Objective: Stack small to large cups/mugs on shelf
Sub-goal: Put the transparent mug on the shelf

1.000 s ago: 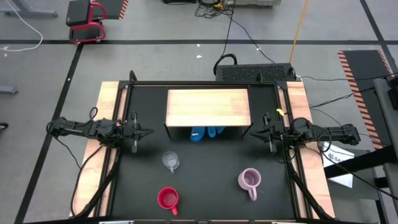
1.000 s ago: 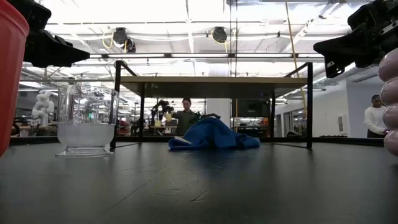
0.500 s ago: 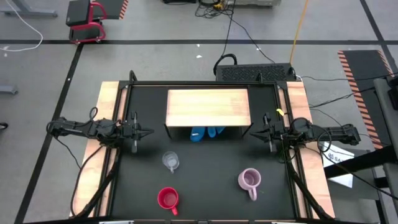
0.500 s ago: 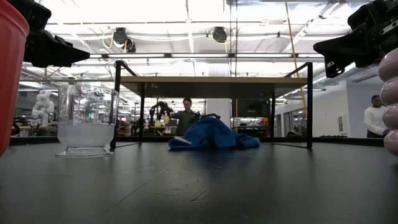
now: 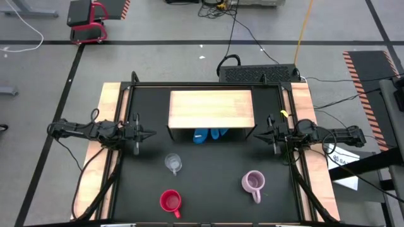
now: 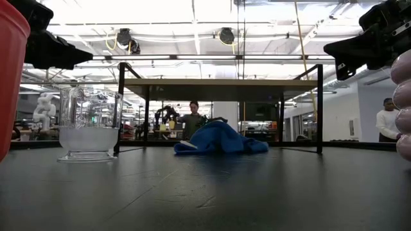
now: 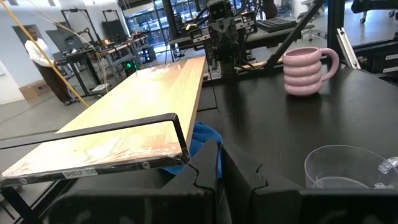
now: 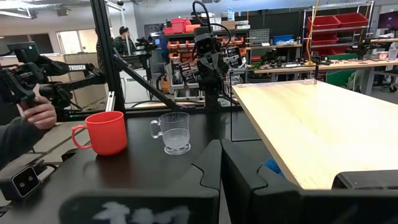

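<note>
Matte black table (image 5: 208, 189). Shelf (image 5: 211, 108), pale wood board on black frame, at 12 o'clock; crumpled blue cloth (image 5: 209, 134) beneath. Ribbed lilac mug (image 5: 253, 182) at 4, smooth red mug (image 5: 170, 201) at 7, clear glass cup (image 5: 173, 163) near centre. Left gripper (image 5: 150, 133) at 9, right gripper (image 5: 258, 133) at 3, both with fingers together, empty.

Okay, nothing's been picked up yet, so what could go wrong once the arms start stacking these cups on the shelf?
The clear glass cup is see-through and hard to make out against the black table, so a grasp may miss or tip it. The lilac mug has a ribbed wall, so fingers could slip. The red mug stands near the table's front edge, where a nudge might push it off. The shelf top is bare.
</note>
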Controlling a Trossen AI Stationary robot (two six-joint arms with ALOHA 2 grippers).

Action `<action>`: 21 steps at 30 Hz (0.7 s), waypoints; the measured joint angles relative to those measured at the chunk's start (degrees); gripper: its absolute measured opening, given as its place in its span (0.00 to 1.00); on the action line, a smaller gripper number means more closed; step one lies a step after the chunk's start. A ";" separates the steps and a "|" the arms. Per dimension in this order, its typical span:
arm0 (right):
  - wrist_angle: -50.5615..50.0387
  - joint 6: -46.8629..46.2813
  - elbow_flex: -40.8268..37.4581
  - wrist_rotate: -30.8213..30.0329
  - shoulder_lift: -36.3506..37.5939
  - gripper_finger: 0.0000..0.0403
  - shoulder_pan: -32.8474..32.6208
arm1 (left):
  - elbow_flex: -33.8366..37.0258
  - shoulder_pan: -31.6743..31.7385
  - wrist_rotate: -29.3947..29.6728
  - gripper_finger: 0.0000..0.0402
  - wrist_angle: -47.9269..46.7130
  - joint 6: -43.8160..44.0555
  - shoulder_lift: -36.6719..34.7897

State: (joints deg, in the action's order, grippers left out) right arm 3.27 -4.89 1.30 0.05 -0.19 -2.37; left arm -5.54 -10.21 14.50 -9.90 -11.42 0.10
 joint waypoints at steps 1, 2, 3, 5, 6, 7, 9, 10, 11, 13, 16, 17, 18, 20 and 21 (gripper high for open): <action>-0.01 0.00 0.02 0.00 0.00 0.00 0.01 | 0.02 0.01 0.00 0.06 0.28 -0.02 0.02; -0.02 0.00 0.02 -0.01 0.00 0.00 0.02 | 0.00 -0.01 0.00 0.06 0.75 -0.06 0.02; -0.01 0.00 0.00 0.00 0.00 0.00 0.01 | 0.00 0.01 0.00 0.06 1.21 -0.10 0.00; 0.02 0.00 0.00 0.00 0.00 0.00 0.02 | 0.01 0.01 0.00 0.06 1.64 -0.26 0.00; 0.08 0.00 0.02 0.01 0.00 0.00 0.02 | 0.00 0.01 0.00 0.06 1.86 -0.26 0.02; 0.14 0.00 0.00 0.01 0.00 0.00 0.02 | 0.00 0.01 0.00 0.06 2.26 -0.23 0.02; 0.12 0.00 0.01 0.00 0.00 0.00 0.02 | 0.01 -0.01 0.00 0.06 3.05 0.03 0.00; 0.11 0.00 0.00 0.00 0.00 0.00 0.02 | 0.02 0.01 0.00 0.06 3.18 0.22 0.00; 0.11 0.00 0.02 0.01 0.00 0.00 0.00 | 0.02 0.01 0.00 0.06 3.26 0.53 0.00; 0.09 0.00 0.02 -0.01 0.00 0.00 0.00 | 0.01 0.00 0.00 0.06 3.58 1.11 0.00; 0.09 0.00 0.01 0.01 0.00 0.00 0.00 | 0.01 0.00 0.00 0.06 3.58 1.41 0.02; 0.12 -0.01 0.01 -0.01 0.00 0.00 0.01 | 0.00 0.01 0.00 0.06 3.61 1.47 0.01; 0.22 -0.02 0.00 0.00 0.00 0.00 0.00 | 0.02 0.01 0.00 0.06 3.62 1.58 0.00; 0.28 -0.02 0.02 0.01 0.02 0.00 0.00 | 0.01 0.00 0.00 0.06 3.69 2.98 0.01; 0.29 -0.02 0.01 0.01 0.02 0.00 0.01 | 0.00 0.01 -0.01 0.06 3.76 3.78 0.00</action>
State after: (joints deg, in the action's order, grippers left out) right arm 3.56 -4.91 1.31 0.05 -0.16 -2.36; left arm -5.54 -10.20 14.50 -6.14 -7.64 0.10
